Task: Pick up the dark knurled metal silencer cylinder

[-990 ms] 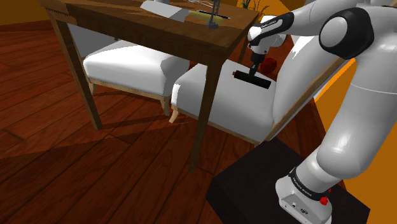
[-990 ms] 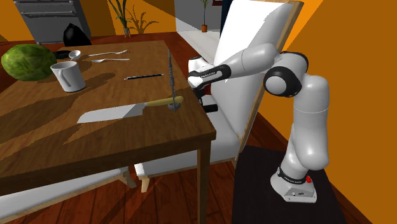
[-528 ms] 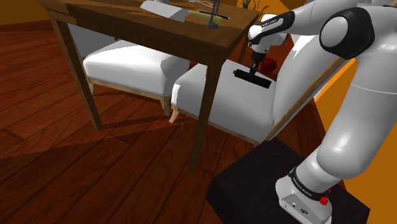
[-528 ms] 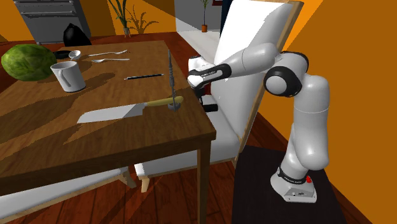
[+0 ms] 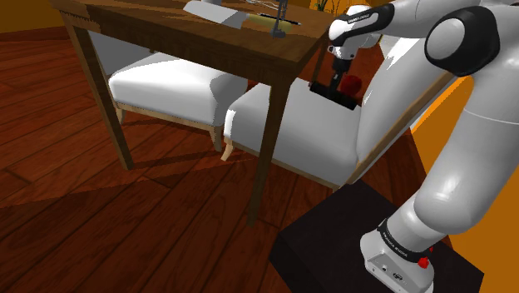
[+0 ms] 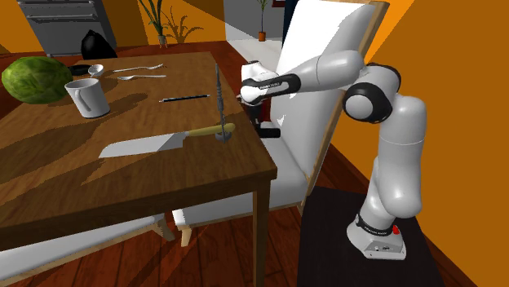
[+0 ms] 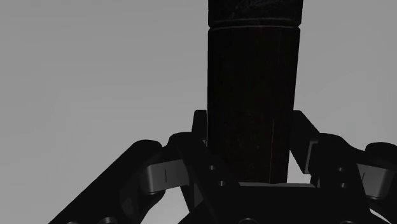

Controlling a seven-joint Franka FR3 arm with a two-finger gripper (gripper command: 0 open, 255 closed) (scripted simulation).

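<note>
Gripper (image 5: 336, 82) pinches dark ribbed cylinder (image 7: 253, 95) between both fingers. Cylinder long axis: roughly level, crosswise to finger closing line. Location: over white chair seat (image 5: 291, 133), beside table (image 5: 166, 29) edge. Seat contact: cannot tell. Judged next move: straight upward lift.

Cylinder (image 7: 253, 76) in hand (image 5: 335, 79), above chair (image 5: 291, 133)

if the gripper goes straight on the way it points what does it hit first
The black gripper points down, shut on the dark ribbed cylinder. Straight on, it would probably meet the white chair seat cushion below; the gap is hard to judge.
</note>
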